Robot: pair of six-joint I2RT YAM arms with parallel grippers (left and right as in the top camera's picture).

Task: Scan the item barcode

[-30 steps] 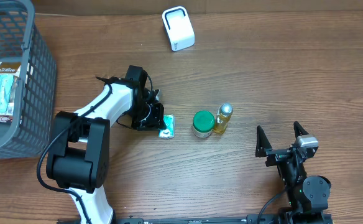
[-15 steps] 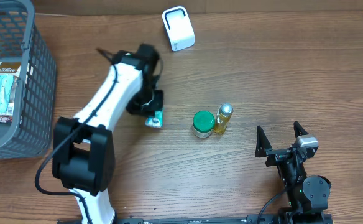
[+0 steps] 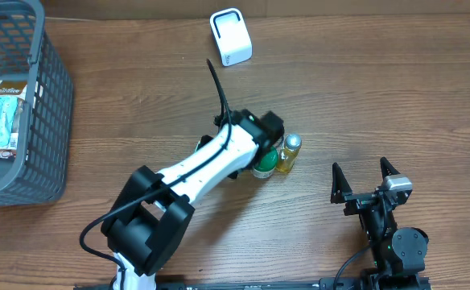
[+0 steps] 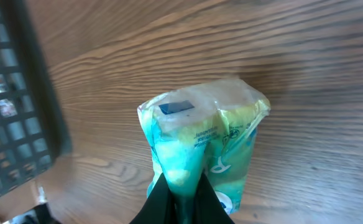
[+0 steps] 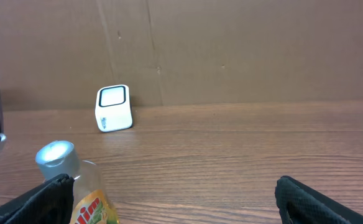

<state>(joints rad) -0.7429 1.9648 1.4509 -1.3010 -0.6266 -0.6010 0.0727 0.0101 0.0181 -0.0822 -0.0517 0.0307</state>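
ok, left gripper [image 4: 180, 190] fingers clamped on one end of the packet [image 4: 201, 134], held over the middle of the table [image 3: 396, 89]. looks light, soft, crinkly film. it'll flop, so pinch near a seam. scanner [image 3: 230, 36] roughly 12 o'clock. right gripper [image 3: 359, 166] fingers apart.

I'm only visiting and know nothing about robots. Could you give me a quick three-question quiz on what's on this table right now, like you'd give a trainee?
1. True or false: the right end effector is open and holds nothing.
2. What does the left end effector grip? A a metal spoon; B a teal plastic packet; C a cardboard box.
3. Name the grey container at the left edge of the overhead picture.
Key: 1 true; 2 B; 3 the mesh basket.
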